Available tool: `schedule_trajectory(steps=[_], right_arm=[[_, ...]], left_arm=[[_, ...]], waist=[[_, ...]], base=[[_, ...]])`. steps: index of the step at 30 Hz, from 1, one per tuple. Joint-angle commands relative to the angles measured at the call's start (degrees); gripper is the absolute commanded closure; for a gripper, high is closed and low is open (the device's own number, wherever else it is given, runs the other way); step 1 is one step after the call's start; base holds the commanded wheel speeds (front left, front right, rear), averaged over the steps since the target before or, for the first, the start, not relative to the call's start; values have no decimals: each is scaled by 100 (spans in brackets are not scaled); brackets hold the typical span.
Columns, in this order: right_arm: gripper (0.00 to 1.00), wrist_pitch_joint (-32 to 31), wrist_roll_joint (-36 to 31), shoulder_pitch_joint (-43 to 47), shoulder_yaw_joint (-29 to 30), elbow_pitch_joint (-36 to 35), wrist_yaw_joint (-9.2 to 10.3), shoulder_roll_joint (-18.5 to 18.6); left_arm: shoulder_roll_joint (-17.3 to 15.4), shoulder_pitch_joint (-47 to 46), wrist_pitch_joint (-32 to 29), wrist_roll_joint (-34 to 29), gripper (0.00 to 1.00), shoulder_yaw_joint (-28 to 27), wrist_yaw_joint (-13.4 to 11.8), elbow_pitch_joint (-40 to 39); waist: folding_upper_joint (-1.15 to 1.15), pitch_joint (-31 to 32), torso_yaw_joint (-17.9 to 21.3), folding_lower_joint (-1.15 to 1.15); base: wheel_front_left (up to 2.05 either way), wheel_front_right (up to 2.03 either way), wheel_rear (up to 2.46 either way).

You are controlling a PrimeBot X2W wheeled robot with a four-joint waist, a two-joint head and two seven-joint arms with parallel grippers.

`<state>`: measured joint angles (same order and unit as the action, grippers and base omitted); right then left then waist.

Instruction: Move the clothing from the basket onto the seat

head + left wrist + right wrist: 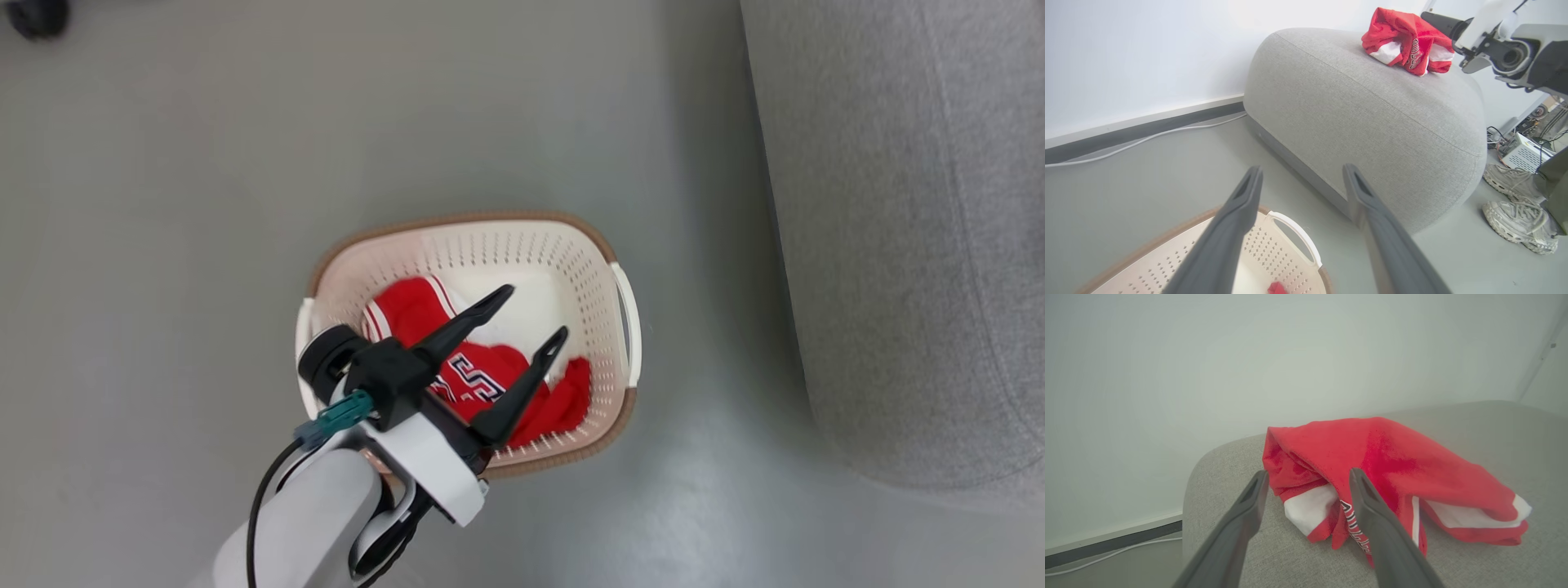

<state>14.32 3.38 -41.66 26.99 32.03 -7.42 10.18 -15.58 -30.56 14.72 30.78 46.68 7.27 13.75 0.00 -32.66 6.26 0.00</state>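
One piece of the clothing, a red garment with dark white-edged lettering (pixel 408 314), lies crumpled in the cream basket (pixel 457 220) on the floor. My left gripper (pixel 535 310) hangs open over the basket with nothing between its fingers; in its wrist view the left gripper (pixel 1303 168) points past the basket rim (pixel 1167 232) toward the seat (pixel 1363 114). A second red and white garment (pixel 1392 457) rests bunched on the grey seat (pixel 1216 469). My right gripper (pixel 1308 473) stands open just before it, fingers apart and not gripping the cloth.
The seat (pixel 898 245) stands right of the basket across a strip of grey floor. A person's pale shoes (pixel 1519 220) and a white box with cables (pixel 1523 153) sit beyond the seat's end. A white cable (pixel 1147 139) runs along the wall.
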Motion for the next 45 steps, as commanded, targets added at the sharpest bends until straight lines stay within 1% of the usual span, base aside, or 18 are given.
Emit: schedule_trajectory(steps=[1,8,14,21,27,29,33,38,45], right_arm=[[0,67,200,429,-386,-337,-7,19],[0,67,670,988,-1257,-678,-7,-173],[0,67,952,1367,-1914,-826,-7,-241],[0,67,1172,1790,-2776,-877,-7,-317],[0,67,1196,2290,-3234,-1046,-7,-457],[0,67,1168,2450,-3274,-1130,-7,-500],[0,68,1108,2681,-3364,-1267,-7,-558],[0,68,1010,3046,-3433,-1430,-7,-620],[0,68,899,3402,-3388,-1458,-7,-683]], left_arm=[[-10,308,28,-45,0,-454,22,4],[195,934,28,-354,0,-1626,22,472],[488,1374,28,-659,0,-2705,22,725],[673,1843,28,-1056,0,-3959,22,781],[813,2160,28,-1448,0,-4848,20,670],[861,2253,28,-1579,0,-5050,20,587],[933,2417,28,-1724,0,-5225,21,455],[1015,2763,28,-1816,0,-5256,21,297],[1088,2990,28,-1892,0,-5171,21,150]], waist=[[0,655,-260,0],[0,1315,-493,0],[0,1852,-713,0],[0,2369,-854,0],[0,2652,-942,0],[0,2719,-958,0],[0,2831,-972,0],[0,3032,-950,0],[0,3089,-918,0]], base=[[0,0,0],[0,0,0],[0,0,0],[0,0,0],[0,0,0],[0,0,0],[0,0,0],[0,0,0],[0,0,0]])
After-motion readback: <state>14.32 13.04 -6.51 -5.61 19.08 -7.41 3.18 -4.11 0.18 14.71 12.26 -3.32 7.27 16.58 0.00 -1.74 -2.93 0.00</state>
